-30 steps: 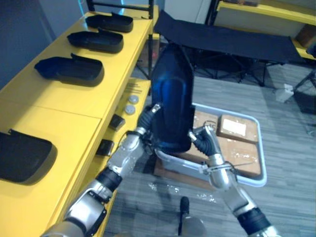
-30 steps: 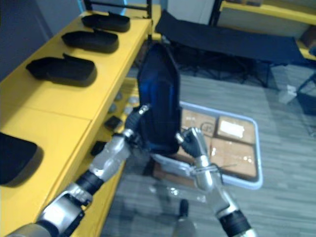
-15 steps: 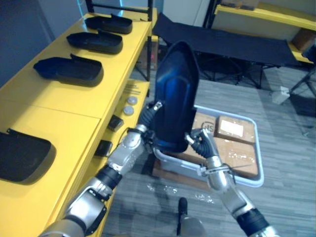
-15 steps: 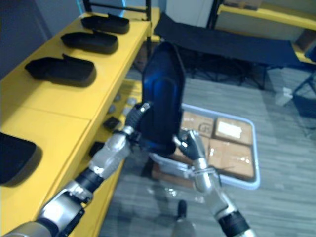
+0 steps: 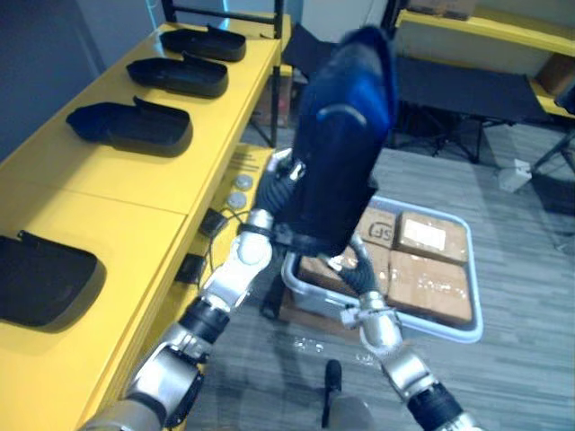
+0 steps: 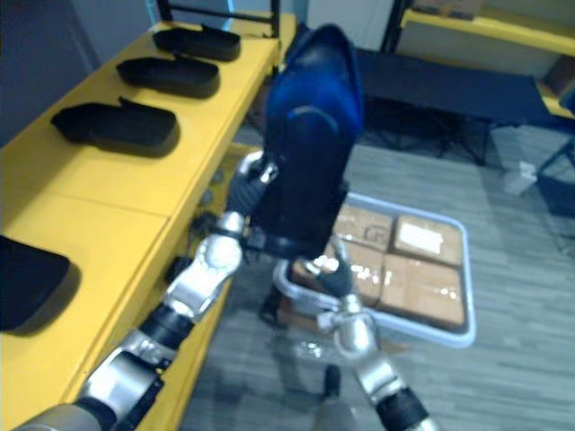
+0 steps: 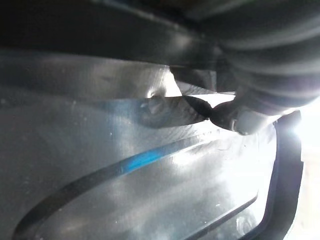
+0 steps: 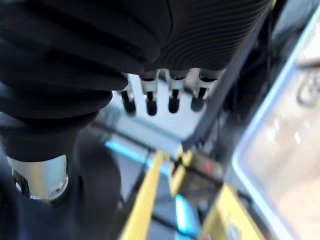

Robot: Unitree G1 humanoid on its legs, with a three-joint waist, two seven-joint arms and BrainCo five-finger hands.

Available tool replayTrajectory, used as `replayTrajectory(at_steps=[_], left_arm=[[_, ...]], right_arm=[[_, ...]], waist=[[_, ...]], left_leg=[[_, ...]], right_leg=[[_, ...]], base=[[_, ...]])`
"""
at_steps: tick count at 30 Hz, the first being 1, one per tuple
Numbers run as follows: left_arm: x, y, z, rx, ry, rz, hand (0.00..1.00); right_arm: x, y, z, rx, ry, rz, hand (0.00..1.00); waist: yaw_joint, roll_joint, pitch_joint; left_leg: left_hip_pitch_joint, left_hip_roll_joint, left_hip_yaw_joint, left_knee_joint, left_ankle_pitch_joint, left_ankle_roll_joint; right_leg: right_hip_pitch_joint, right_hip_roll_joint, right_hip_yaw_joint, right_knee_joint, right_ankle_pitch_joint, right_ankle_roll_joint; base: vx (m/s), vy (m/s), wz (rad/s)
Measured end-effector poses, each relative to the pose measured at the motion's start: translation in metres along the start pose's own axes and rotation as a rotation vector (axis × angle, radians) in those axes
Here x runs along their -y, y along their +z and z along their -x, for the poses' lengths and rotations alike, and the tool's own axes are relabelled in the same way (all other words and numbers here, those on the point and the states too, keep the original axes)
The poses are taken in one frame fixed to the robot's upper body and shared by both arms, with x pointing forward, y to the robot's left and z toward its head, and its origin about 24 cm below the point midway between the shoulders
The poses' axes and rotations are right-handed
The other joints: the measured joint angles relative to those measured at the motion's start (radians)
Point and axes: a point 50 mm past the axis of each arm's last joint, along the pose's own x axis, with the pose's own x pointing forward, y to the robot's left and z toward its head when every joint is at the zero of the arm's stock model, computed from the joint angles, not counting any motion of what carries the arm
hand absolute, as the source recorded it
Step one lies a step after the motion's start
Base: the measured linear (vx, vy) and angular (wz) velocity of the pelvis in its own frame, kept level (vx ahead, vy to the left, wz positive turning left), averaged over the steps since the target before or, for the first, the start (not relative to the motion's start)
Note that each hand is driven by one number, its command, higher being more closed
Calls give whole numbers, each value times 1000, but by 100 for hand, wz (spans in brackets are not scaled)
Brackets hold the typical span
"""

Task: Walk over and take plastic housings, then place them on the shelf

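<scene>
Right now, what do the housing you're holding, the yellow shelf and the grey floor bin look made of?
Held housing: looks like moulded plastic, dark and glossy, with bluish highlights on its smooth curved shell.
Yellow shelf: probably painted metal or laminate, with a satin finish. It is flat and evenly coloured, with a seam across it.
Bin: likely plastic, pale grey, with a rounded rim.

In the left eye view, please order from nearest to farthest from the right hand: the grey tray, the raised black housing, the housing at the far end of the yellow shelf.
1. Raised black housing: touching the right hand, directly above it.
2. Grey tray: just behind and below the hand.
3. Far-end housing: far to the left, on the yellow shelf.
</scene>
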Motion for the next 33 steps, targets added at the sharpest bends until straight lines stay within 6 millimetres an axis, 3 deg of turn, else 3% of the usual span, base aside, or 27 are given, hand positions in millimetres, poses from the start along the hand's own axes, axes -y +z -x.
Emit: replayTrajectory(at_steps=[4, 8, 11, 13, 15, 19, 22, 25, 28, 32, 33], left_arm=[[-14, -6, 4, 15, 103, -112, 100], [-37, -2, 3, 80, 232, -220, 100], [-47, -11, 10, 53, 267, -248, 100], [-54, -24, 20, -3, 296, -249, 100], [-60, -30, 26, -27, 330, -245, 100], [-73, -35, 37, -70, 388, -97, 100], [-70, -18, 45, -17, 367, 11, 100], [-64, -1, 48, 43, 341, 92, 100], [-70, 16, 53, 110, 330, 142, 100], [-114, 27, 74, 172, 470, 120, 100], [-137, 27, 88, 169, 557, 88, 100]], right_arm=[[36, 12, -12, 124, -99, 131, 0], [84, 28, -22, 217, -238, 166, 0], [114, 35, -21, 255, -323, 178, 0], [129, 28, -13, 224, -352, 167, 0], [131, 20, -6, 180, -346, 133, 0], [120, -9, 24, 9, -342, -104, 0], [107, -22, 39, -60, -361, -176, 0], [96, -20, 40, -51, -341, -212, 0], [87, -14, 36, -5, -307, -232, 0], [84, -3, 26, 72, -283, -262, 0], [82, 0, 22, 97, -257, -282, 0]], waist=[[2, 0, 0], [-1, 1, -1], [-5, 13, -8], [-13, 26, -17], [-21, 29, -19], [-27, 37, -27], [-26, 51, -36], [-14, 71, -50], [6, 94, -63], [46, 104, -71], [69, 103, -73]], left_leg=[[0, 0, -1, 6, 0, 0], [2, 0, 1, 13, -3, 2], [2, 1, 5, 12, -7, 1], [4, 3, 8, 11, -10, 0], [5, 4, 12, 10, -10, -1], [20, 5, 30, 3, -11, -2], [20, 5, 30, -2, -11, -2], [20, 5, 26, -4, -11, -2], [17, 6, 8, -4, -10, -1], [5, 3, -39, -3, -1, 4], [-7, 0, -74, -7, 7, 5]], right_leg=[[3, 0, 2, 0, 1, 0], [5, 1, 7, 0, 4, -2], [5, 2, 12, 0, -2, -10], [4, 6, 15, 0, -3, -12], [2, 6, 18, 0, -3, -12], [1, 11, 30, 0, -4, -12], [-1, 11, 27, 0, -4, -13], [1, 11, 19, 0, -2, -9], [13, 7, -2, 0, -2, -9], [44, -4, -59, -1, -14, -6], [57, -10, -94, -9, -27, -10]], base=[[0, 0, 0], [-22, -2, -3], [-28, -2, -6], [1, -1, -5], [7, 3, -5], [14, 4, -12], [0, 0, 0], [20, 2, 5], [2, -6, 17], [-37, -17, 37], [-54, -27, 62]])
